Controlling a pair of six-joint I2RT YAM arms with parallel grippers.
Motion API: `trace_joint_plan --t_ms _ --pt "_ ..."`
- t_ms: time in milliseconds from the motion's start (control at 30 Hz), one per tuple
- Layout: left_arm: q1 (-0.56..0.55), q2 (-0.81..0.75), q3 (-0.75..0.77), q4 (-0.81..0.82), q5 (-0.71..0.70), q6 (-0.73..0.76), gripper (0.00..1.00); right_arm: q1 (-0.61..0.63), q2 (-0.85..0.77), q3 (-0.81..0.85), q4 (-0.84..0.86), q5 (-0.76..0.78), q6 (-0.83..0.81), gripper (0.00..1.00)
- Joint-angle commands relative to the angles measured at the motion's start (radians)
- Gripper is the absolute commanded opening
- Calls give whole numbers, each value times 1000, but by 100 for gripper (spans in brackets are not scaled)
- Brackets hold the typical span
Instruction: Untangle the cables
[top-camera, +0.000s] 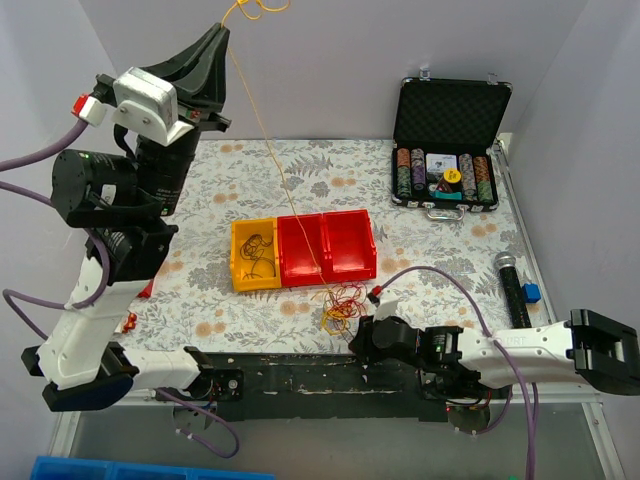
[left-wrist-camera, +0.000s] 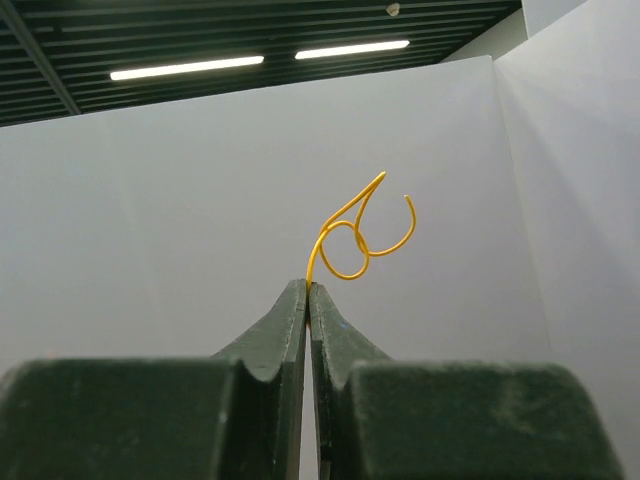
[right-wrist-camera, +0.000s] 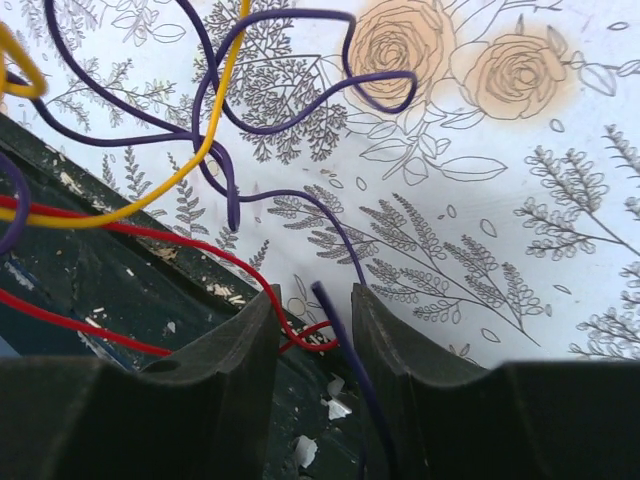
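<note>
cables (top-camera: 341, 305): small knot of red, orange and yellow loops, lying at the near edge of the counter (top-camera: 450, 250), just in front of the red bins (top-camera: 350, 272). one yellow cable (top-camera: 268, 150) runs from the knot up in a long taut slant to the left hand (top-camera: 222, 40), raised high over the far left of the counter.

left hand: fingers pressed together on that yellow cable; wrist view shows its curled free end (left-wrist-camera: 352, 238) sticking out past the tips.

right hand (top-camera: 358, 335): low beside the knot, fingers apart. a red strand (right-wrist-camera: 305, 335) and a purple strand (right-wrist-camera: 330, 310) pass through the gap, neither pinched.

handling, as judged: very light, thin, springy wire that keeps its curl. slippery jacket, likely to slide through a loose pinch. strands snag on each other, so pulling one drags the whole knot unless it is pinned. best hold: a single strand where it leaves the clump, well clear of crossings.

surface: floral cloth, flat, busy print that hides thin strands. dark strip (top-camera: 300, 375) along the near edge, speckled with debris.

room: yellow bin (top-camera: 240, 272) holds some dark cables. open chip case (top-camera: 450, 110) far right, black cylinder (top-camera: 511, 290) near right. plain walls close on three sides.
</note>
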Motion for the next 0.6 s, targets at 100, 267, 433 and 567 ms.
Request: trace_joint_plan --t_ms 100,267,433,567 --pt "2 -93 -93 -225 248 -142 0 4 -141 100 -208 127 -99 70" --pt "4 -138 -197 -319 350 -226 0 4 -186 185 -191 149 -186 81" --pt "2 -158 -233 -345 371 -244 0 4 -129 232 -130 136 -238 82" --pt "2 -162 -230 -356 374 -248 0 3 -44 274 -71 165 -304 82"
